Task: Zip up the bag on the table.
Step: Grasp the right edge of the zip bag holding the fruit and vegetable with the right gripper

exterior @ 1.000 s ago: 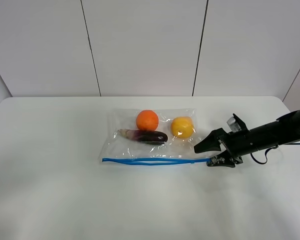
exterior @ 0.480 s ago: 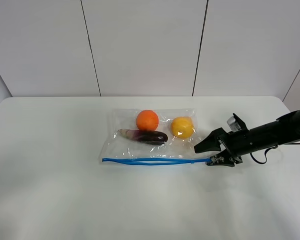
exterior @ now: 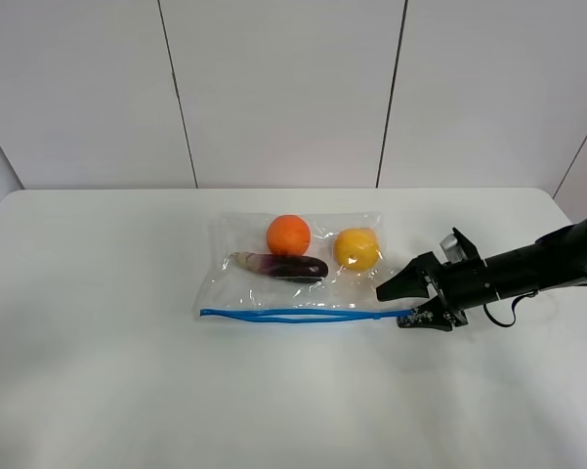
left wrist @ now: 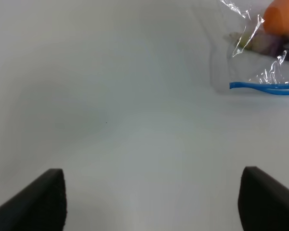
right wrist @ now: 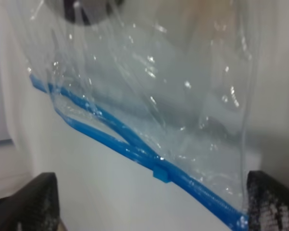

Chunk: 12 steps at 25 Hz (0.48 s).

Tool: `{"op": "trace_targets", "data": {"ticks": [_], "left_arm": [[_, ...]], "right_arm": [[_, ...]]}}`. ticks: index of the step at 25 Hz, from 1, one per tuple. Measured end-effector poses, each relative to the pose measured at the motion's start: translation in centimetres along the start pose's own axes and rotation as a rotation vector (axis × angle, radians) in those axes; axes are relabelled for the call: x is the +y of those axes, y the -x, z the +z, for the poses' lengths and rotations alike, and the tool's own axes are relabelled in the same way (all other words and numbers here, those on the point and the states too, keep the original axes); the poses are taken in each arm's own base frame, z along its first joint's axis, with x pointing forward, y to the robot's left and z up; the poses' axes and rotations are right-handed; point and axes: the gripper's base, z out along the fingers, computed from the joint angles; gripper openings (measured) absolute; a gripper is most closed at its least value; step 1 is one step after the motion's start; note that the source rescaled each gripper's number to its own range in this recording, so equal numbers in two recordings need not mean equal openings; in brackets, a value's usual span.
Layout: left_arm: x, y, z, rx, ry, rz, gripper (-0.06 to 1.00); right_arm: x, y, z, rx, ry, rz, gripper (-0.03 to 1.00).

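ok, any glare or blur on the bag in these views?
Exterior high: even light, sharp, only small glints on the bag. Right wrist: too close, plastic soft and speckled with glare, blue zip strip readable. Left wrist: bag corner in focus at the frame edge, crinkle highlights.

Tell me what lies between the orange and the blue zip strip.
The purple eggplant, inside the bag, lies between the orange and the zip strip, as the exterior high view shows.

You see the bag point(left wrist: 267, 67) cut off at the left wrist view's edge; the right wrist view keeps its zip strip point(right wrist: 134, 151) readable.
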Motion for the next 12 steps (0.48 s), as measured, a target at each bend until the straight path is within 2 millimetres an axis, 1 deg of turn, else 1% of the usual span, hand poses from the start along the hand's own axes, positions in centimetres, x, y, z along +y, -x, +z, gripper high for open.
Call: {"op": "trace_targets", "data": {"ticks": [5, 7, 9, 12], "left_arm": [[0.0, 0.0, 0.0, 0.0, 0.0, 0.0, 1.0], [0.0, 0.0, 0.0, 0.0, 0.0, 0.0, 1.0], [0.0, 0.0, 0.0, 0.0, 0.0, 0.0, 1.0], [0.0, 0.0, 0.0, 0.0, 0.0, 0.0, 1.0]], "right_arm": [[-0.05, -0.03, 0.06, 0.002, 0.005, -0.007, 0.87], [-0.08, -0.04, 0.08, 0.003, 0.005, -0.007, 0.84], [-0.11, -0.05, 0.1, 0.004, 0.005, -0.008, 0.74], [-0.13, -0.1, 0.1, 0.009, 0.002, -0.012, 0.53]]}}
